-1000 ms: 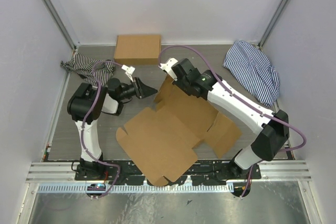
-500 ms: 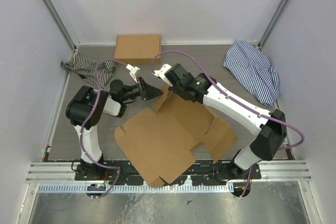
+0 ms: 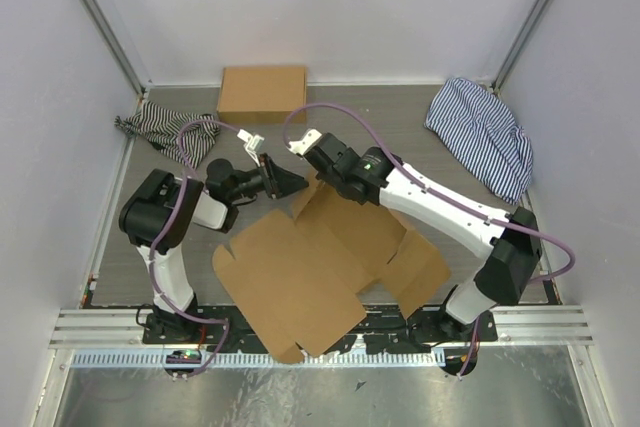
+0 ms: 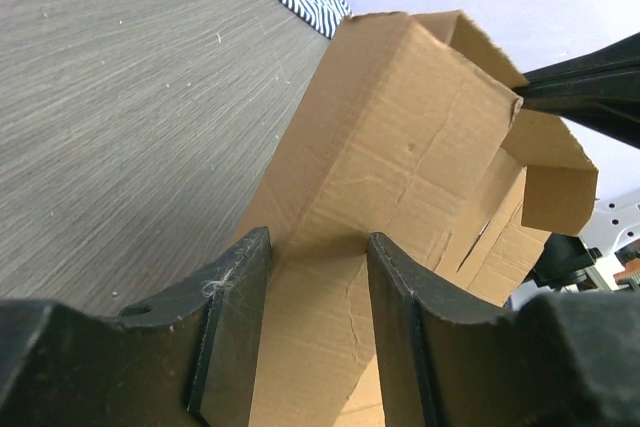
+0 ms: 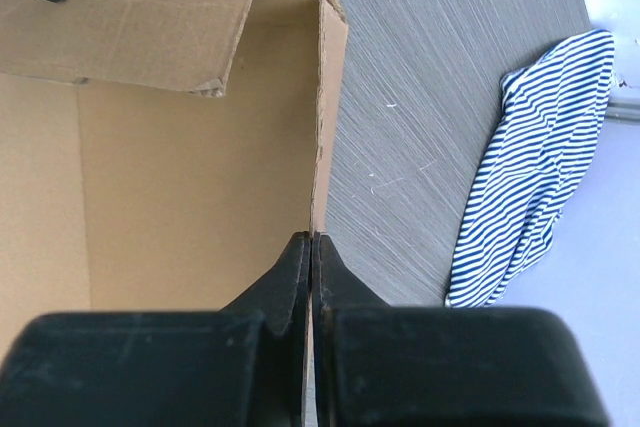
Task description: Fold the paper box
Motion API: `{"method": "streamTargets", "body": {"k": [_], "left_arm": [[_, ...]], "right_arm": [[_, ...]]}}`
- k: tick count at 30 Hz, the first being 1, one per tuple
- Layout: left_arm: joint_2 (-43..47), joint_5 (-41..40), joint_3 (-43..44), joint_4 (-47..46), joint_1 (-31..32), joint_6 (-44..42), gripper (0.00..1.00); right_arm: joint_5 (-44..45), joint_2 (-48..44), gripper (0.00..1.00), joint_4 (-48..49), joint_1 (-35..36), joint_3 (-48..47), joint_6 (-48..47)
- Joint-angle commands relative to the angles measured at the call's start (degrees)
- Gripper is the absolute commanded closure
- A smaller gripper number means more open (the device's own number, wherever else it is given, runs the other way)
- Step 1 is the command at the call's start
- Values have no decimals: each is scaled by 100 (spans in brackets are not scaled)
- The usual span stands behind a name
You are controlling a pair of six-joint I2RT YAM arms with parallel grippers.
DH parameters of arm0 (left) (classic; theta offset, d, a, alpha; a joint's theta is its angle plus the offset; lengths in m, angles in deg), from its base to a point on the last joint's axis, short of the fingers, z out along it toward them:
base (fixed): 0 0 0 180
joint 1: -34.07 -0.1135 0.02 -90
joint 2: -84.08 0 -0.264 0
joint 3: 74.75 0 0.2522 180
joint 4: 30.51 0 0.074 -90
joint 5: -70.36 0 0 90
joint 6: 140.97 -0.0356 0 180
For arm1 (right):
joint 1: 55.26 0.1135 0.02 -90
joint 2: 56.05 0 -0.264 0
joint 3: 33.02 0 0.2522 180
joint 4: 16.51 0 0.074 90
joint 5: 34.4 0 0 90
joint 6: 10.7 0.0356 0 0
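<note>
At the far left of the grey wood-grain table (image 3: 400, 112) a crumpled black-and-white striped cloth (image 3: 160, 127) lay near the back corner. Just in front of it the left arm (image 3: 165, 222) bent over from its base and reached right, its cable looping above the cloth. The left gripper (image 3: 293, 183) pointed at the lifted part of the sheet, its jaws standing partly apart. In the left wrist view the two black fingers (image 4: 235, 307) framed the foot of a raised cardboard panel, which filled the gap between them; whether either finger touched the card could not be told.

Behind the gripper, against the back wall, sat a closed plain brown cardboard box (image 3: 262, 93), well apart from everything else.

The flat-cut brown cardboard paper box (image 3: 300, 267) lay in the middle of the table between the two arms, most of the sheet flat, its near corner reaching over the metal rail (image 3: 120, 322) at the front edge. At its far end a side flap (image 3: 312, 195) stood up from the sheet, between the two grippers, with a smaller tab folded at its top.

The right gripper (image 5: 312, 239) had its jaws pressed together, pinching the thin edge of that upright flap. The right arm (image 3: 450, 207) stretched diagonally from its base at the front right, over the sheet's right side.

At the far right a rumpled blue-and-white striped cloth (image 3: 482, 137) lay near the back corner, clear of the paper box
</note>
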Motion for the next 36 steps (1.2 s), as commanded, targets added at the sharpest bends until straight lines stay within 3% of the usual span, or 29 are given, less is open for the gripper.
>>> {"method": "streamTargets", "body": {"k": [1,9,24,36], "left_arm": [[235,-8,-11,-186,22,-202,50],[240,164,-15,-247,22,-104,50],[950,-216,-843,-169,14,-439,49],[1991,-744,-1404,749,14,-1040,48]], "right_arm": [[296,56,97,-18,37,-237,190],[285,248,97,-228,75,-509,356],[995,500,97,-516,961,-522,999],[2091,1009,97,-1426,1559,-1175,1966]]}}
